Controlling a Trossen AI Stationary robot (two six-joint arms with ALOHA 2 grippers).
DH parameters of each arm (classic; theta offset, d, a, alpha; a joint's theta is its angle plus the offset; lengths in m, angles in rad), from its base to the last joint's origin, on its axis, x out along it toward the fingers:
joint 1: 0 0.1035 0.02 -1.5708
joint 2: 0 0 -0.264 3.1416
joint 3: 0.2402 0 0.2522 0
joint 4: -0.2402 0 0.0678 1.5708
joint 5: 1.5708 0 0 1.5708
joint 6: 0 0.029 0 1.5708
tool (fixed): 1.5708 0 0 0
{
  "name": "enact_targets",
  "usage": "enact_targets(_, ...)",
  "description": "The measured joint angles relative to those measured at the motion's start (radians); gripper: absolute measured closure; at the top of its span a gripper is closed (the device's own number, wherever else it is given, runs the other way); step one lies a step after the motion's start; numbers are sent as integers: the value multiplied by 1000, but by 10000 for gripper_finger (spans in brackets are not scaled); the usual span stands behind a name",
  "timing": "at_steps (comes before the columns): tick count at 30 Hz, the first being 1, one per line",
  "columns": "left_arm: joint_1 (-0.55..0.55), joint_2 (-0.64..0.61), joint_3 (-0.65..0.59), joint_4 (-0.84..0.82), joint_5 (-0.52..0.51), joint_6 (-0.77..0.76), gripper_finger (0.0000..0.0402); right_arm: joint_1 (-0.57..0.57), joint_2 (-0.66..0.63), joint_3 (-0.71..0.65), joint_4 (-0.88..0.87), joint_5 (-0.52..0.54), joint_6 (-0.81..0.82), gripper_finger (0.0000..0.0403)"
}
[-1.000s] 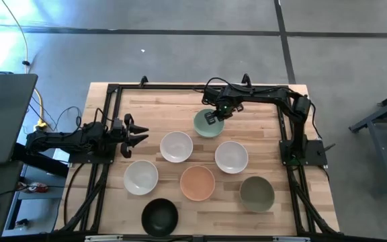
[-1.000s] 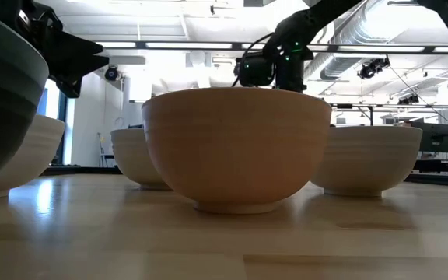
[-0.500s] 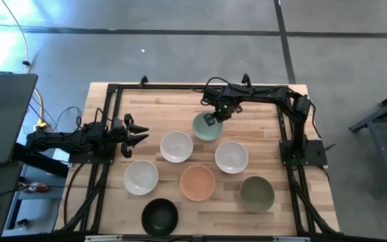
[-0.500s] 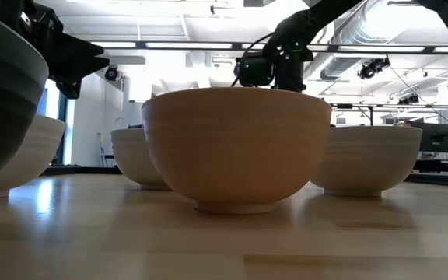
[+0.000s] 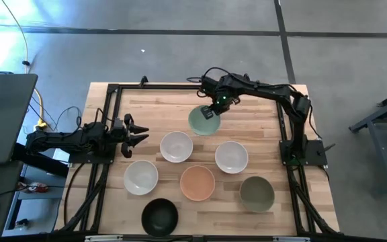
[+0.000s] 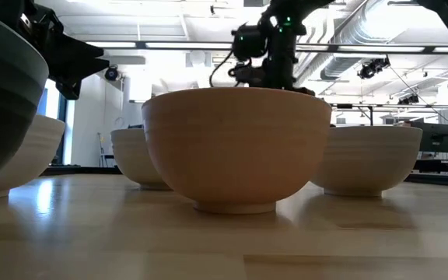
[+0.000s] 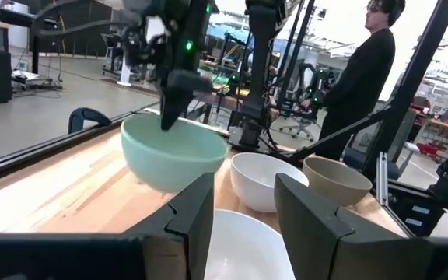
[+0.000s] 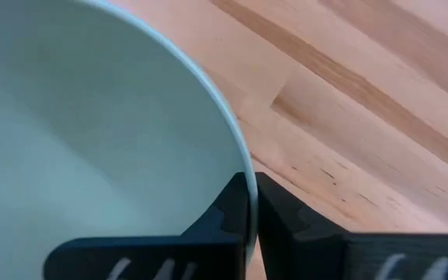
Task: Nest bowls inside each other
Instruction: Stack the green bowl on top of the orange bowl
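Right gripper (image 5: 211,111): fingers clamped on the rim of the mint green bowl (image 5: 202,122), one inside, one outside; the left wrist view shows the bowl lifted clear of the table and tilted.
Left gripper (image 5: 140,134): fingers apart, holding nothing, at the table's left edge just beside a white bowl (image 5: 176,146).
Open room: bare wood lies behind and to the right of the lifted bowl, up to the black frame rail at the far edge.
Other bowls: second white bowl (image 5: 231,156), third white bowl (image 5: 141,177), peach-orange bowl (image 5: 197,183), olive-grey bowl (image 5: 256,193), black bowl (image 5: 159,216) all stand singly, none nested, close together with narrow gaps.
Surface: pale wooden table (image 5: 254,119), framed by black rails.
Room: grey floor around; a person in dark clothing (image 7: 360,66) stands beyond the table.
Change: since a second ago the mint green bowl has come up off the table and shifted slightly left, towards the first white bowl; left arm unmoved.
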Motion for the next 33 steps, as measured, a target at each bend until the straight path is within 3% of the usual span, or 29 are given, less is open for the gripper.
enact_targets(8,0,0,0,-3,0,0,274,43,-1,113,-132,-20,-38,403)
enact_targets(16,0,0,0,-4,1,0,274,116,-1,131,-234,-21,-51,403)
enact_targets(33,0,0,0,-27,2,0,274,270,-1,132,-173,-70,11,403)
